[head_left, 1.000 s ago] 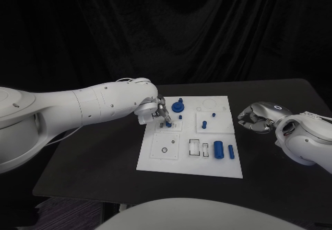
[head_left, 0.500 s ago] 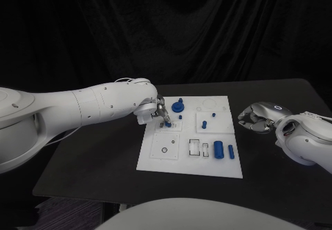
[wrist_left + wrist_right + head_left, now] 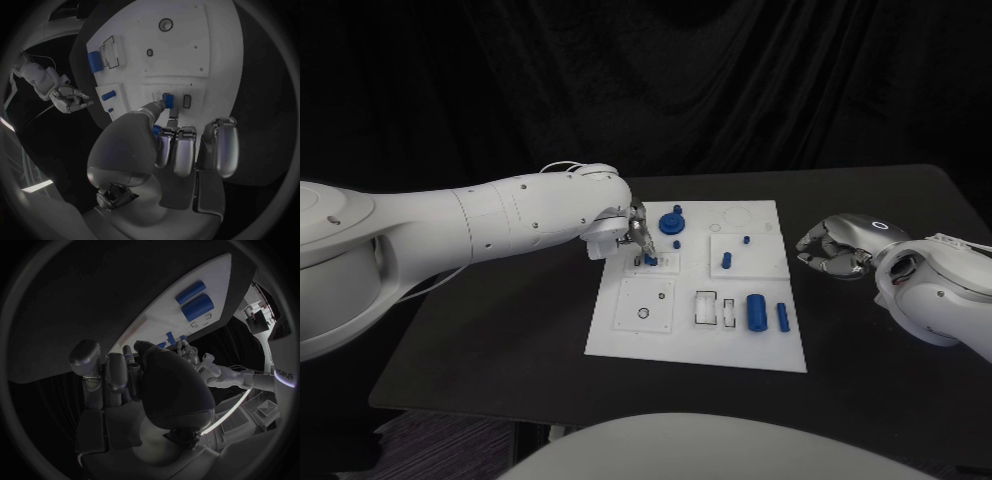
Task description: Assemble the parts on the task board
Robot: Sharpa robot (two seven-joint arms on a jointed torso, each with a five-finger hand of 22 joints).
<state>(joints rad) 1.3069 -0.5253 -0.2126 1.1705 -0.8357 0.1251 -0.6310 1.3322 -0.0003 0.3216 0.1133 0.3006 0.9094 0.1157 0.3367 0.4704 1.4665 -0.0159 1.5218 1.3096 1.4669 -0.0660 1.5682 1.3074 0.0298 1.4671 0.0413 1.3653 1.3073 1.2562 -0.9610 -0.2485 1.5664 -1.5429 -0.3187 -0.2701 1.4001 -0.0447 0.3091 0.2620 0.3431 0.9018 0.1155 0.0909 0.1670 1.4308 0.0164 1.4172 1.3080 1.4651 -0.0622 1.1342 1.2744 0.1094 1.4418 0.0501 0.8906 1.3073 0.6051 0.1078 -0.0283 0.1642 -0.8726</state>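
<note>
Now left hand (image 3: 626,234) pinching blue part (image 3: 167,99), over task board (image 3: 661,340).

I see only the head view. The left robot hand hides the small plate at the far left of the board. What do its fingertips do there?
Observer: In the left wrist view, the thumb of the left robot hand touches a small blue part that stands in the task board.
Operator: Does it grip this part?
Observer: Yes. Right beside the part there is a dark rectangular slot, and it is empty.
Operator: And the right robot hand, does it hold something?
Observer: No. The right wrist view shows the right robot hand with fingers curled in and nothing in them.
</note>
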